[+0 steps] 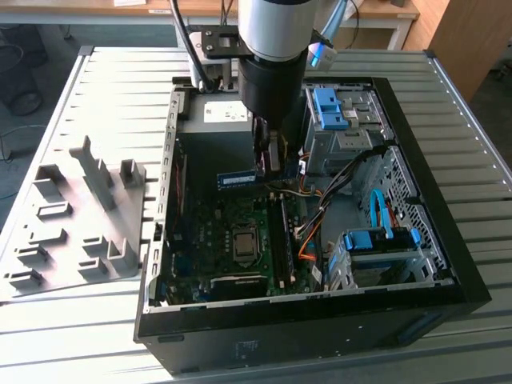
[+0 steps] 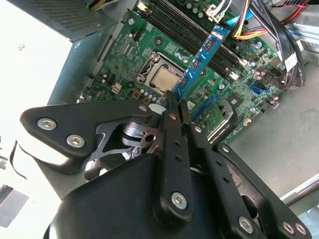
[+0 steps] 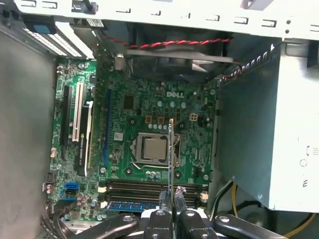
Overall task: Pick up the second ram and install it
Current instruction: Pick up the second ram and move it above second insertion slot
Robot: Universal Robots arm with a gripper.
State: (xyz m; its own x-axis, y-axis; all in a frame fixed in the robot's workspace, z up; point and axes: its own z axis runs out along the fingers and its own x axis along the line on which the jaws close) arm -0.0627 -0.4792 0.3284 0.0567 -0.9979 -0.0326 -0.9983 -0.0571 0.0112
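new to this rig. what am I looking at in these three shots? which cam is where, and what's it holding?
It is one robot arm with a two-finger gripper, working over an open PC case that sits on a slatted metal table. The exterior view comes from a camera off the arm and takes in the whole scene. Both wrist views come from cameras riding on the arm, looking past the gripper down at the motherboard. The gripper is shut on the ram, a long blue memory stick, held above the board and not seated in a slot. In the first wrist view you see that stick edge-on. A grey slotted fixture lies on the table, beside the case at the exterior view's left.
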